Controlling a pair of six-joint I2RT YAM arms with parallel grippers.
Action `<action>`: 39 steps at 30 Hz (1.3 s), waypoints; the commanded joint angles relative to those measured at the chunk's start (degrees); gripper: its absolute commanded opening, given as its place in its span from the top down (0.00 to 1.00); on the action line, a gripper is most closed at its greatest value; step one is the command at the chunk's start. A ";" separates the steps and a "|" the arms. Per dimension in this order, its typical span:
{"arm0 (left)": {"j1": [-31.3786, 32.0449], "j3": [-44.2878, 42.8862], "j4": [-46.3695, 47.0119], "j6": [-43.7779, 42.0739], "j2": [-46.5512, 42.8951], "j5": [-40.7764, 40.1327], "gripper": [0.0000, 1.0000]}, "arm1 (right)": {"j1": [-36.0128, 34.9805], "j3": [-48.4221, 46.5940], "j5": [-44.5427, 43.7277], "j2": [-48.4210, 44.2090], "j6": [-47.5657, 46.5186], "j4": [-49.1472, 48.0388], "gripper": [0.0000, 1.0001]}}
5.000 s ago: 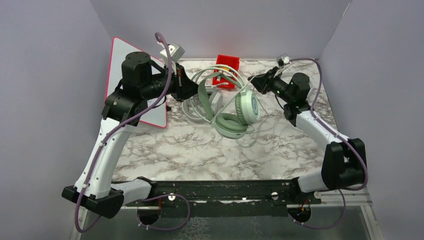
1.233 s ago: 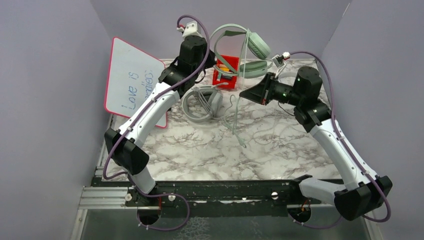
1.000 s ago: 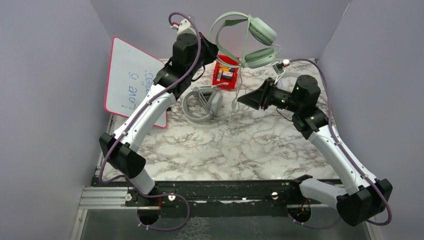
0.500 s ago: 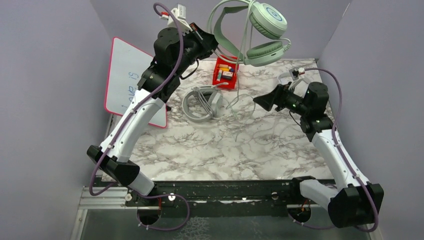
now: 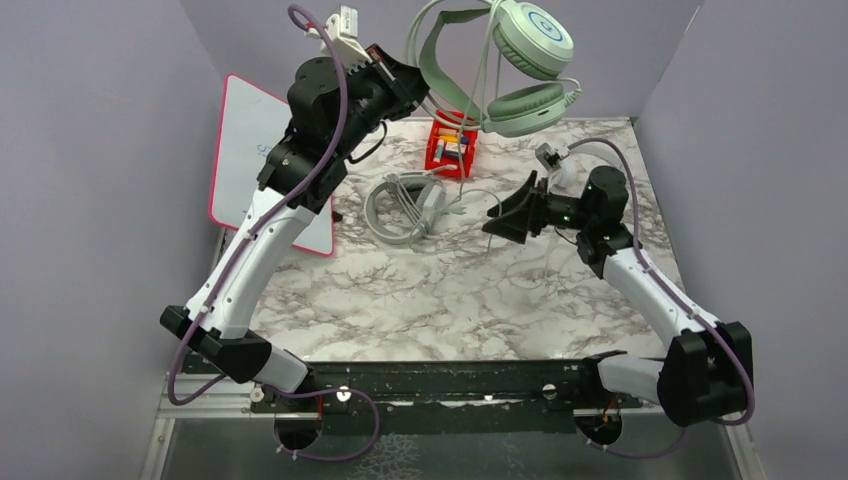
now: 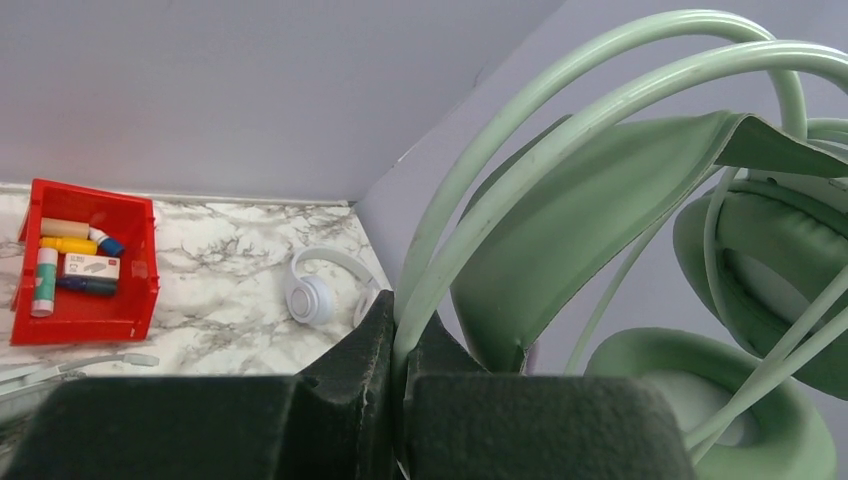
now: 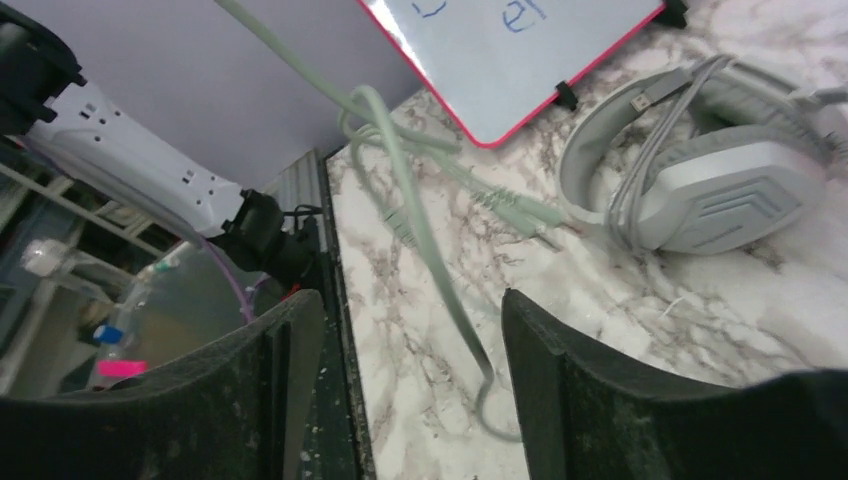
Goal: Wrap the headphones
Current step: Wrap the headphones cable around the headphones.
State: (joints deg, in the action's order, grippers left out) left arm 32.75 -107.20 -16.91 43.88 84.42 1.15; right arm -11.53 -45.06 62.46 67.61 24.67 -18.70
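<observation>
Jaws of the left gripper (image 6: pixel 400 345) are clenched on the headband of the mint-green headset (image 5: pixel 520 60), which hangs in the air at the top centre of the overhead frame. Its thin cable (image 7: pixel 428 235) dangles between the spread jaws of the right gripper (image 5: pixel 497 217), right of centre, which grasps nothing. The grey-white headset (image 5: pixel 403 207) lies mid-frame on the marble table (image 5: pixel 450 300), near a red bin (image 5: pixel 450 150). The small white headset (image 6: pixel 315 290) lies by the back wall.
</observation>
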 commanded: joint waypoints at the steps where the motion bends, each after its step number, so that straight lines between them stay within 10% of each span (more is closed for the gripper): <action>1: 0.12 -0.91 3.88 2.62 -4.56 0.76 1.00 | -0.60 -0.80 -2.08 4.28 5.39 -8.04 0.47; 3: 0.12 -1.24 3.33 1.79 -5.50 -0.64 1.00 | -0.52 -0.37 -13.86 3.88 9.49 -5.99 0.94; 8: 0.12 -3.09 2.55 -0.25 -7.72 -7.19 1.00 | -0.46 1.98 -43.34 5.76 14.66 10.65 1.00; 29: 0.11 -12.17 -0.41 -3.10 -9.80 -9.71 1.00 | -0.31 2.66 -69.87 12.29 -10.15 17.05 0.84; 37: 0.12 -12.77 -1.22 -3.26 -9.53 -9.47 1.00 | -0.16 2.67 -53.82 12.44 -18.17 15.39 0.43; 39: 0.11 -12.33 -1.38 -3.63 -8.94 -9.99 1.00 | -0.27 -3.36 -48.78 14.52 -17.04 27.40 0.41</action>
State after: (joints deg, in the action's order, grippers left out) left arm 32.73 -117.75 -22.79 38.04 76.51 -7.94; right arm -11.92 -42.04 2.31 80.71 10.94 -1.69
